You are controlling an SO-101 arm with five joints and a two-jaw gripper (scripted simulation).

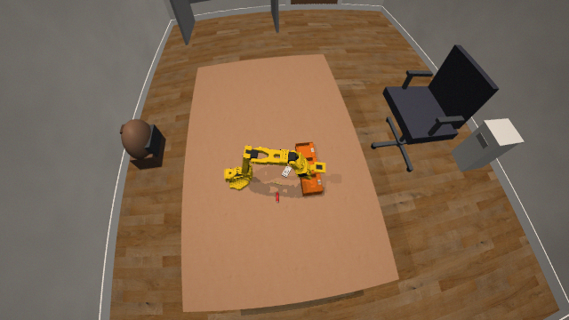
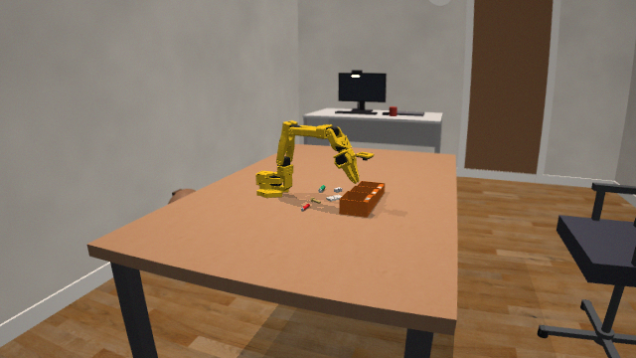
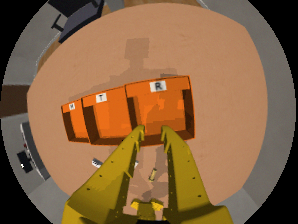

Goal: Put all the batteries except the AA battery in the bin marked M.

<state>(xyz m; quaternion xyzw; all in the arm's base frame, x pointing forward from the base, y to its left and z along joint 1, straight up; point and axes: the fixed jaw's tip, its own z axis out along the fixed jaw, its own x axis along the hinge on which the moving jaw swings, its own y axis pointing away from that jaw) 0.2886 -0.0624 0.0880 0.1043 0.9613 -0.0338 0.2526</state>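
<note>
A small yellow arm (image 2: 303, 130) stood near the middle of a brown table (image 2: 278, 249), its base at centre-left of the exterior view and its forearm reaching right and downward. The gripper (image 2: 355, 175) hung tip-down just above the near end of a row of orange bins (image 2: 363, 198), which sat on the table right of centre. Its jaws stood open, and nothing could be seen pinched between them.

In the wrist view the two yellow fingers rose from the bottom of the frame toward the bins (image 3: 129, 115), which ran as three joined compartments across the middle. Each compartment carried a small white label (M, T and R from left to right), so the leftmost one was marked M.

Several small things lay on the table between the arm's base and the bins, at the centre of the exterior view: a red cylinder (image 2: 305, 207) nearest the camera, an olive stick (image 2: 315, 200) just behind it, a green-tipped cylinder (image 2: 322, 188), a small grey piece (image 2: 338, 189) and a pale flat piece (image 2: 333, 198) beside the bins. Which of these were batteries could not be told at this size. In the top view the red cylinder (image 1: 277, 196) lay below the arm, apart from the bins (image 1: 311, 180).
</note>
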